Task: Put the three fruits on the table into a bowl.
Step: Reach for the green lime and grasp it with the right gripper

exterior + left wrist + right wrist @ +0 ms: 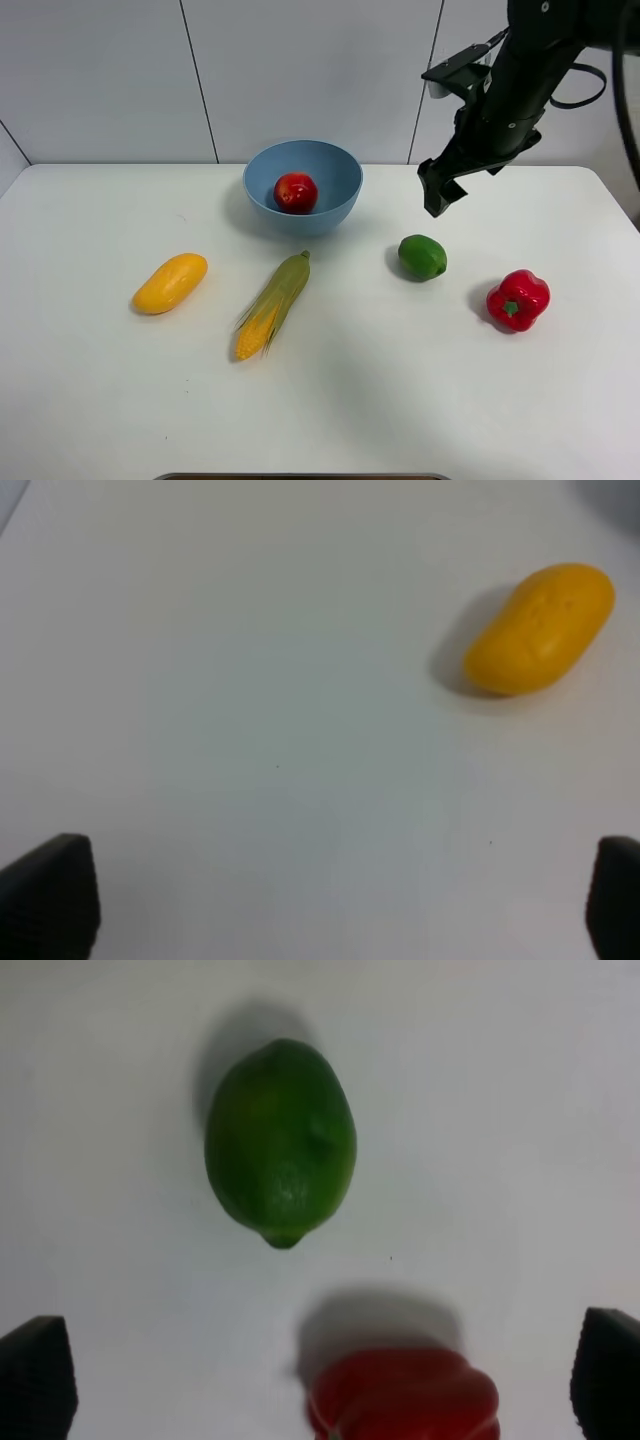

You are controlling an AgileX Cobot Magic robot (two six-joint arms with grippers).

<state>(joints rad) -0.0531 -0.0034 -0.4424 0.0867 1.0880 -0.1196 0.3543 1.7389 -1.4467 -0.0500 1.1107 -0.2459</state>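
The pomegranate lies inside the light-blue bowl at the back middle of the table. The mango lies on the table at the left; it also shows in the left wrist view. The lime lies on the table right of the middle. My right gripper hangs open and empty above and just behind the lime. In the right wrist view the lime lies ahead of the open gripper. My left gripper is open and empty, away from the mango, and is out of the high view.
A corn cob lies in front of the bowl, between the mango and the lime. A red bell pepper sits to the right of the lime; it also shows in the right wrist view.
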